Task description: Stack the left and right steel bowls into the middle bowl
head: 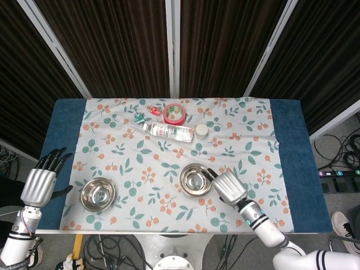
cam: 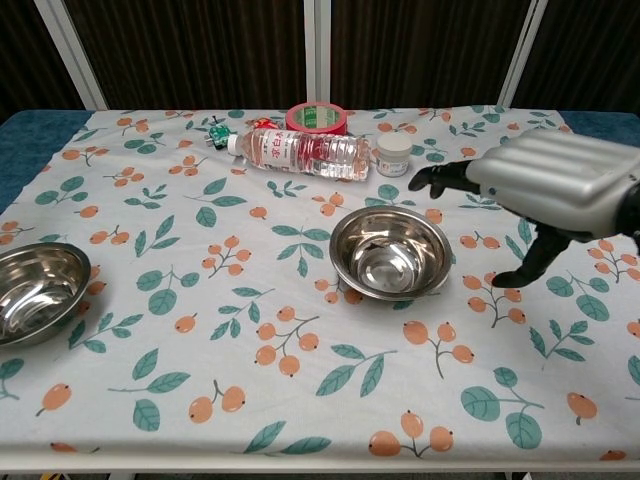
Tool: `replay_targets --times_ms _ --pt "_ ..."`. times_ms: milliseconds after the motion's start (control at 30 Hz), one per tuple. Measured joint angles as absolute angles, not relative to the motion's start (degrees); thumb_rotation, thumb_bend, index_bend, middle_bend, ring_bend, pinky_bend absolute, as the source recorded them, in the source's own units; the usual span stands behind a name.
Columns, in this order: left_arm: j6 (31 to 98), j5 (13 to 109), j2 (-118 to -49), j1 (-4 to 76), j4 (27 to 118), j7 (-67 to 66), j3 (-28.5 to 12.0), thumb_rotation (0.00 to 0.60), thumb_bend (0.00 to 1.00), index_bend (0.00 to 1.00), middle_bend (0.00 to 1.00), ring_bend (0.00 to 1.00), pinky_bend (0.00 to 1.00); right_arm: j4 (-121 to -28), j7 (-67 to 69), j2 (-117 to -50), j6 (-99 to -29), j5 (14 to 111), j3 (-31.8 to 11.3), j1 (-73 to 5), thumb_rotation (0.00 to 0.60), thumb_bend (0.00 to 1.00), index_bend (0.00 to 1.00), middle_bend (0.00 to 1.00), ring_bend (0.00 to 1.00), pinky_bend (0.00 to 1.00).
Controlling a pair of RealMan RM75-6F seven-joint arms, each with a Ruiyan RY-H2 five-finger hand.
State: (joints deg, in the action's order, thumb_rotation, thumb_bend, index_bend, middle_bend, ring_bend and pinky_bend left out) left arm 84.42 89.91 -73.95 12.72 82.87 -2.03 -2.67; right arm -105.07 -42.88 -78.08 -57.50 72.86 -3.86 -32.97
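Note:
One steel bowl sits nested in the middle bowl near the table's centre front. My right hand hovers just right of that stack with its fingers spread, holding nothing. The left steel bowl stands alone at the front left. My left hand is off the table's left edge, beside that bowl, with fingers apart and empty; the chest view does not show it.
At the back lie a clear water bottle, a red tape roll, a small white jar and small toys. The floral cloth covers the table, with blue edges at both sides.

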Motion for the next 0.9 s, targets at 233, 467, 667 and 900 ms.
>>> replay_targets --times_ms 233,467,667,900 --pt "83.6 93.2 -73.2 13.2 84.7 -7.8 -0.8 0.600 0.09 0.33 0.34 0.25 0.41 -115.0 -37.8 -65.7 -64.9 75.3 -4.2 -29.2 0.600 0.05 0.11 0.22 0.86 0.83" --pt "78.8 97.3 -71.8 13.6 89.8 -19.0 4.3 0.600 0.09 0.34 0.35 0.27 0.44 -116.6 -23.6 -58.0 -71.9 79.2 -6.1 -25.0 0.600 0.05 0.11 0.25 0.86 0.83" --pt "74.9 98.6 -71.1 13.3 96.4 -28.8 7.1 0.600 0.09 0.38 0.37 0.41 0.59 -113.6 -15.0 -55.1 -74.3 79.6 -7.0 -22.3 0.600 0.05 0.11 0.26 0.86 0.83" --pt "72.2 96.0 -73.9 12.9 94.3 -29.3 7.3 0.600 0.11 0.42 0.42 0.61 0.74 -110.4 -12.5 -55.1 -72.7 79.4 -6.5 -21.5 0.600 0.05 0.10 0.27 0.86 0.83"
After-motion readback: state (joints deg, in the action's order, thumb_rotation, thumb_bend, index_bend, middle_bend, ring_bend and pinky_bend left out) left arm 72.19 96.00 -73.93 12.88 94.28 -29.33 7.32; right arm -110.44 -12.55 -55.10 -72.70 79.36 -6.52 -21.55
